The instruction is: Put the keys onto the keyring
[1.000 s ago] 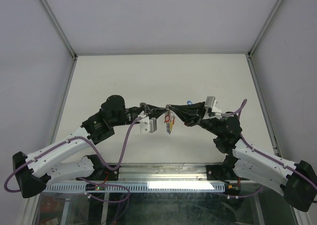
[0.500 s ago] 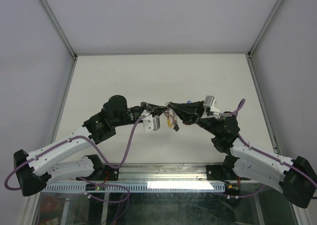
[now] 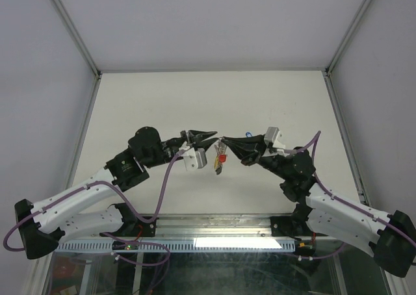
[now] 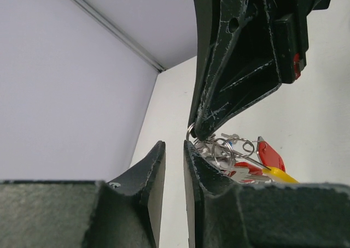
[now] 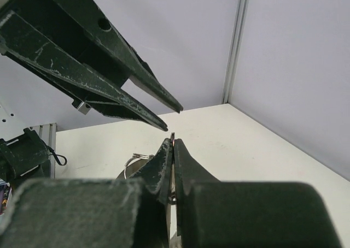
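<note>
My right gripper [image 3: 224, 140] is shut on the keyring, a thin silvery ring [image 4: 219, 149], and holds it in the air above the table. A bunch of small silver keys [image 3: 220, 162] with red [image 4: 270, 155] and yellow [image 4: 284, 175] tags hangs from the ring below its tips. In the right wrist view the right gripper [image 5: 173, 141] pinches a sliver of metal, and part of the ring [image 5: 134, 159] shows to the left. My left gripper [image 3: 212, 138] is open and empty, tips just left of the ring. In its own view the left gripper [image 4: 174, 143] shows a narrow gap.
The white table [image 3: 195, 100] lies below both arms. Grey walls with metal frame posts [image 3: 71, 28] enclose it on three sides. The arm bases and a metal rail [image 3: 214, 227] sit at the near edge.
My left gripper has opened and drawn back a little to the left, off the ring. The bunch of keys now hangs from the right gripper alone and has swung slightly.
</note>
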Tool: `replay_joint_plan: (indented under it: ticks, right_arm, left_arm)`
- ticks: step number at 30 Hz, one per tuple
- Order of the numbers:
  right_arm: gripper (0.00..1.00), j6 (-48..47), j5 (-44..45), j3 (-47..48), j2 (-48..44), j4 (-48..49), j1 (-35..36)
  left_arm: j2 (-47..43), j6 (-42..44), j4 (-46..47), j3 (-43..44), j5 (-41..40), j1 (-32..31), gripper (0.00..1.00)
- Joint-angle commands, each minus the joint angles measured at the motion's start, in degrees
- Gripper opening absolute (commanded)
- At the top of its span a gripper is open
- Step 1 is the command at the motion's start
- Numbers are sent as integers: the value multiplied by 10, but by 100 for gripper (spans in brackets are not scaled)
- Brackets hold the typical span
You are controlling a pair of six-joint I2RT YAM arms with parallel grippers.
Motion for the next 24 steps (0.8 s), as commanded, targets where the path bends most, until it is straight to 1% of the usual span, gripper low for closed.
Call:
replay_joint_plan:
  ticks: [1,4,6,8,9,14,17,19,22,24]
  right_arm:
    - [0,-15,16,18,-19,6,4]
    - [0,-24,27,20,-27,-14,3]
    - [0,-35,44,28,-33,-52,4]
    - [0,-46,61,38,-40,-95,4]
    - [0,-53,70,43,-44,-118,3]
    - [0,-53,70,78,-58,-251,4]
    - [0,-53,70,86,-67,-290,4]
    - [0,-73,171,95,-69,-319,4]
    - [0,-75,204,129,-64,-397,3]
    - [0,-67,222,142,-64,-426,3]
  left_arm:
    - [-20,-12,42,-7,-20,-4,20]
    - [-26,-24,44,-11,-29,-4,23]
    - [-27,-46,51,-13,-39,-4,27]
    - [-29,-89,68,-19,-57,-4,32]
    - [-29,-114,84,-23,-69,-5,37]
    - [-33,-233,134,-43,-121,-4,50]
    - [-34,-280,132,-50,-100,-4,51]
    - [-34,-299,131,-60,-98,-4,51]
    - [-31,-333,121,-64,-112,-5,52]
    - [-26,-347,118,-68,-104,-4,54]
